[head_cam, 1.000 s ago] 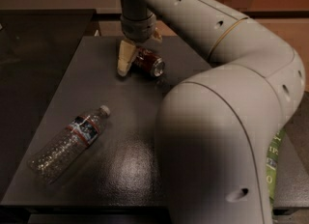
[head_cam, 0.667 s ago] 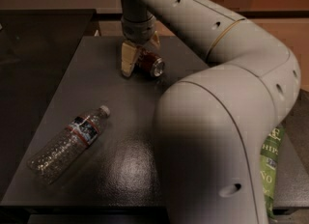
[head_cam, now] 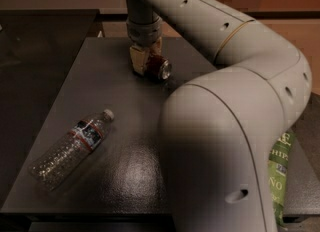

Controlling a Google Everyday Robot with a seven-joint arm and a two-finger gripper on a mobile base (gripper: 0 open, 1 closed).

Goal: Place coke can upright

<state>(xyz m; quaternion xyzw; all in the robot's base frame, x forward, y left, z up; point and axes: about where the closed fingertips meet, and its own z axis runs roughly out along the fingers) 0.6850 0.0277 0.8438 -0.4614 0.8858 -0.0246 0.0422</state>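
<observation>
The coke can (head_cam: 160, 69) is a small red can that lies on its side at the far middle of the dark table (head_cam: 125, 171), with its silver end facing front right. My gripper (head_cam: 146, 62) points straight down at the can's left rear end and is right against it. The arm (head_cam: 230, 141) sweeps from the near right over the table and hides its right part.
A clear plastic water bottle (head_cam: 71, 146) with a white cap lies on its side at the near left of the table. A green bag (head_cam: 280, 171) lies at the right edge behind the arm. A darker surface (head_cam: 35, 51) adjoins the table on the left.
My gripper has shifted slightly right, closer onto the can. The can and the bottle have stayed where they were.
</observation>
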